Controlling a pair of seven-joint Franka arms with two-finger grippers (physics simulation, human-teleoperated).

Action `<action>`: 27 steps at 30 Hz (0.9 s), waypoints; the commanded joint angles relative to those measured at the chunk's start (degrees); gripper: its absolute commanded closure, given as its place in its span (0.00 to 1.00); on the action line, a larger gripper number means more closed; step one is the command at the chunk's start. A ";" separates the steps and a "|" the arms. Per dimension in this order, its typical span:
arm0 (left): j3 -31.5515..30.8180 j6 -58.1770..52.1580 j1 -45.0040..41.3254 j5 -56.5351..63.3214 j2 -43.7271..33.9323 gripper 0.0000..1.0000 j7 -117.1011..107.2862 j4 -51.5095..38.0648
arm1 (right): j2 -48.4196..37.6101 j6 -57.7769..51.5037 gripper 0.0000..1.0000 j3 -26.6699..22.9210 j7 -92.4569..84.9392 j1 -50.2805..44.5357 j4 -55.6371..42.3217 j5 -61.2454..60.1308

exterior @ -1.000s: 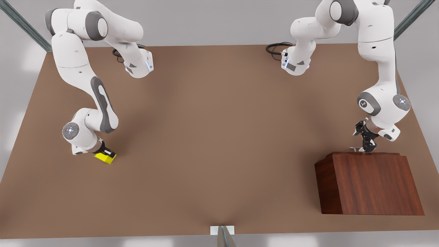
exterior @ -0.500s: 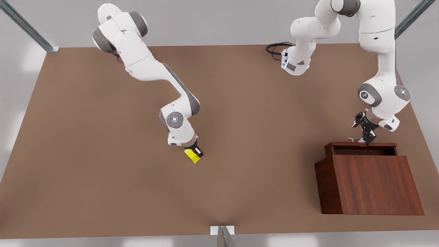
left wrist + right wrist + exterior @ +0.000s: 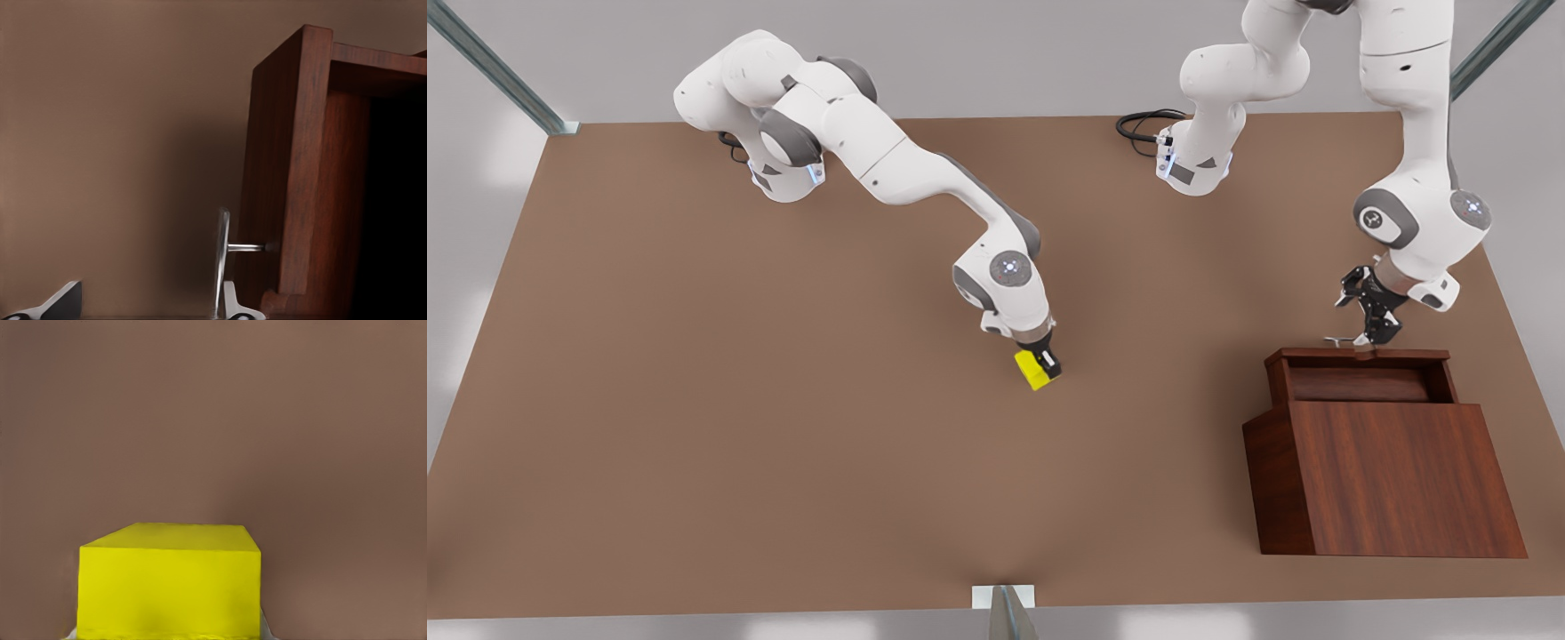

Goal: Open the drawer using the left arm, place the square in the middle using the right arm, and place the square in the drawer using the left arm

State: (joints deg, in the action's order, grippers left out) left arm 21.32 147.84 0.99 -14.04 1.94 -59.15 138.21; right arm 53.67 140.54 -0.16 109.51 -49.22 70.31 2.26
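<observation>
The right gripper is clamped on the yellow cube near mid-table, bare brown surface all around. The left gripper hooks one finger behind the silver handle of the drawer, pulled partly out, on the right in the front view.

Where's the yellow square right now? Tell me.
In the front view the square sits mid-table, held in the right gripper, well to the left of the drawer.
</observation>
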 commanded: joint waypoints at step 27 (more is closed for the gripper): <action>-24.31 -29.01 -35.10 13.07 34.18 0.00 71.54 -58.14 | -40.92 -44.48 0.00 -2.47 -103.62 49.83 10.56 -2.97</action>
State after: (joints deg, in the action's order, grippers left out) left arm -2.99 119.54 -34.10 -2.03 36.60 14.56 80.07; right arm 13.11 96.22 -2.64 5.57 0.50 80.83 -0.96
